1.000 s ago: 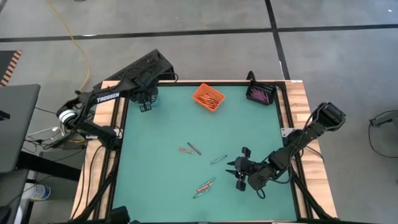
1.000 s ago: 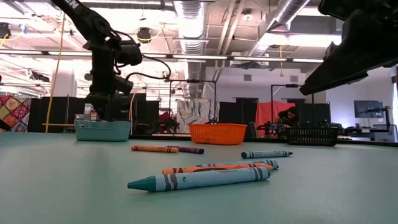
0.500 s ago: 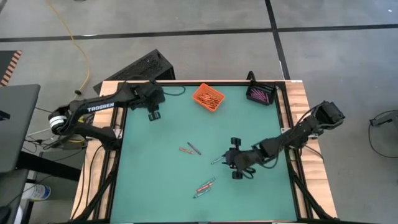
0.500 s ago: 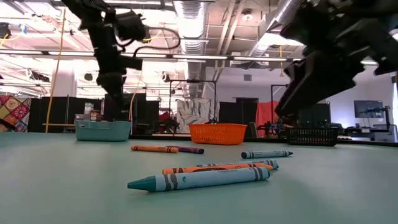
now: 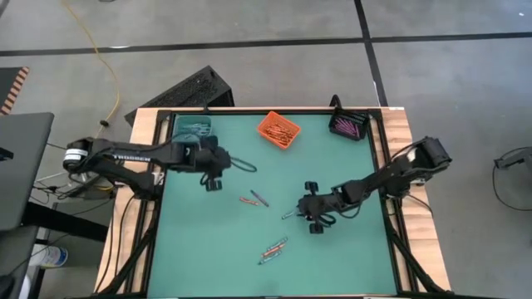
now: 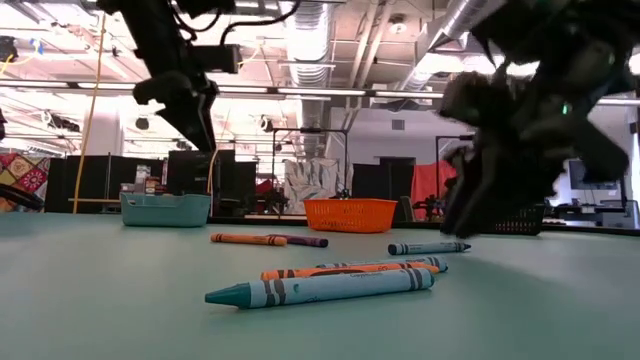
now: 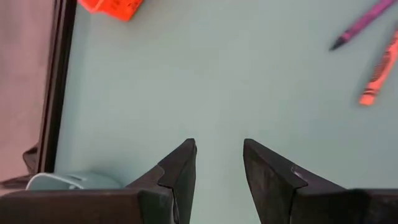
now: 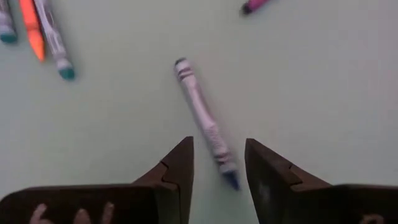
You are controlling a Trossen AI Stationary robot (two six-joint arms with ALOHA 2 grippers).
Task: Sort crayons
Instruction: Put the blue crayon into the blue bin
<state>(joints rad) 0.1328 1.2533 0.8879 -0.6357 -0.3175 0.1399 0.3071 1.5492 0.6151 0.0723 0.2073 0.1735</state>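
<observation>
Green table mat carries loose crayons: orange and purple pair mid-table, blue-grey crayon beside right gripper, three more near front edge. Right gripper fingers parted, empty, crayon's end lying between them below. Left gripper over mat near teal bin, fingers narrowly parted, empty. Orange bin and black bin at far edge.
</observation>
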